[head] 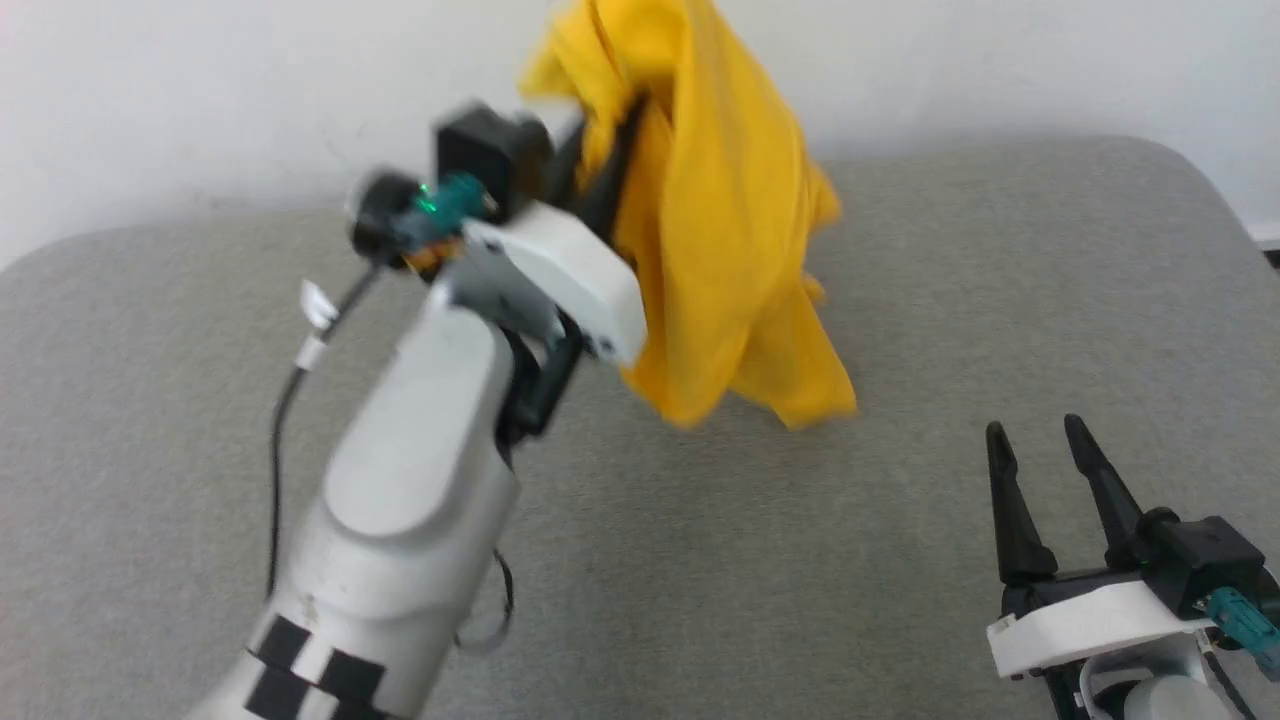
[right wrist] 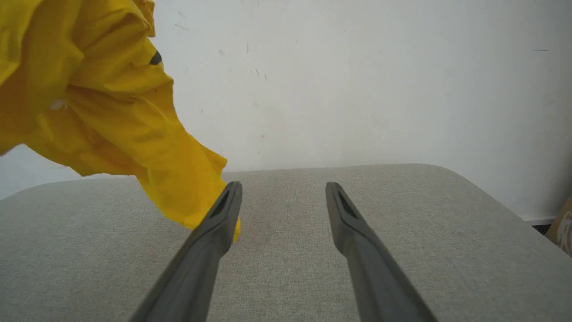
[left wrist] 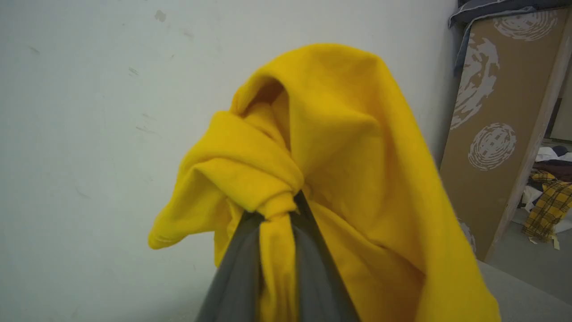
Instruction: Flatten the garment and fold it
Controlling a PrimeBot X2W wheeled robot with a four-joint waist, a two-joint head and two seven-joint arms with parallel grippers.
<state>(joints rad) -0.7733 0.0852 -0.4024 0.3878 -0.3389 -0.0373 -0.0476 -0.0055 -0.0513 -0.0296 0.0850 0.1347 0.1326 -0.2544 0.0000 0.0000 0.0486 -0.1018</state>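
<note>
Above grey cushion (right wrist: 402,214), left claw (left wrist: 275,205) clenched on hanging garment (left wrist: 348,134); right claw (right wrist: 283,185) released, spread wide.

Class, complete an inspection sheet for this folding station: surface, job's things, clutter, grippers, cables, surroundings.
Surface: grey woven pad with rounded corners.
Job's things: yellow garment hangs bunched in the air, not flattened.
Clutter: nothing seen.
Grippers: left gripper held high, shut on the garment; right gripper open, empty, well above the pad.
Cables: black cable with a white tag beside the left forearm.
Surroundings: white wall behind; patterned brown board leaning to one side; clothes heap beyond it.
</note>
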